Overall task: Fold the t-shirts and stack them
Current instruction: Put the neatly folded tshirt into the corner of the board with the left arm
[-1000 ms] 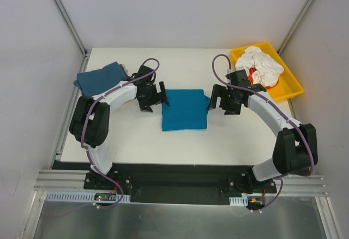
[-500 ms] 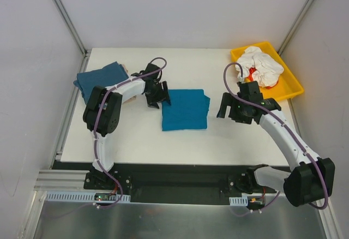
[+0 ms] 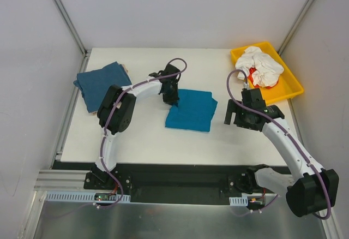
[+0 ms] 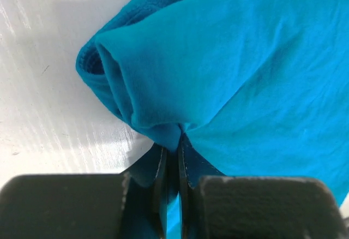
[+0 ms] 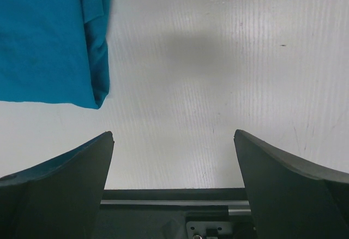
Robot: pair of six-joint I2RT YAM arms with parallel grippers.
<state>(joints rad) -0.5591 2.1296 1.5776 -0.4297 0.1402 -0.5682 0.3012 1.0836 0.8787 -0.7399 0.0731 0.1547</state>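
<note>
A folded bright teal-blue t-shirt (image 3: 191, 109) lies in the middle of the white table. My left gripper (image 3: 173, 98) is shut on its left edge, and the cloth bunches up at the jaws (image 4: 163, 86). A darker slate-blue t-shirt (image 3: 102, 82) lies folded at the far left, with a sliver of beige cloth (image 3: 124, 67) showing under its far edge. My right gripper (image 3: 244, 120) hovers open to the right of the teal shirt, over bare table. The teal shirt's corner (image 5: 49, 42) shows at the upper left of the right wrist view.
A yellow tray (image 3: 285, 89) at the far right holds crumpled white cloth with red marks (image 3: 262, 66). Grey walls with metal frame rails stand on the left, the right and behind. The arm bases sit on a black rail (image 3: 180, 181) at the near edge.
My left gripper shut on the teal shirt's left edge and shifted the shirt a little to the right. My right gripper drew back from the shirt toward the right and near side.
</note>
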